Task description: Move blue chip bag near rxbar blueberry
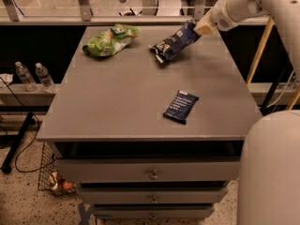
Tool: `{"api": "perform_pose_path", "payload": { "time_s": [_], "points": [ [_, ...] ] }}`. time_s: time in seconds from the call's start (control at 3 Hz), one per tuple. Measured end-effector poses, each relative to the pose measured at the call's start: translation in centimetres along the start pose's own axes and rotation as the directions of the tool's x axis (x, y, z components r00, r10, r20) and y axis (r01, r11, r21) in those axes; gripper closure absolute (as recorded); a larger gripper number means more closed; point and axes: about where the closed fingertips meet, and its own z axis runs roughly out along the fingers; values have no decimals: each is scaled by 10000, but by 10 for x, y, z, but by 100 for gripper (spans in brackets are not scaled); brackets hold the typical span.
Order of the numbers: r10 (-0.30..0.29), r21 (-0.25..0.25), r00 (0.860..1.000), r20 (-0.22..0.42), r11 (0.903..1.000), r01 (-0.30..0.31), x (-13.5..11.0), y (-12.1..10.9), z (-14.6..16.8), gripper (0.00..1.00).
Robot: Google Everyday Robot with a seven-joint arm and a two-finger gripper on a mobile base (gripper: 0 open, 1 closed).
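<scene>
Grey cabinet top [122, 102] carries one green chip bag [110, 40] at far left, one blue chip bag [171, 45] at far centre-right, one rxbar blueberry [181, 106] near the front right, well apart from both bags; two water bottles [35, 76] stand on a ledge to the left. Gripper [202, 27] at the far right edge is clamped on the blue bag's right end, that end raised, the bag slanting down-left; bag end inside the fingers hidden; arm cut off at frame top.
</scene>
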Motion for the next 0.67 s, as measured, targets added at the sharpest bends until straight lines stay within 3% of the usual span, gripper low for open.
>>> {"api": "perform_pose_path", "payload": {
  "time_s": [0.33, 0.67],
  "points": [
    [19, 185, 9988, 487, 9998, -28, -40, 13, -30, 100],
    [501, 298, 9975, 490, 9982, -516, -66, 43, -56, 100]
  ]
}}
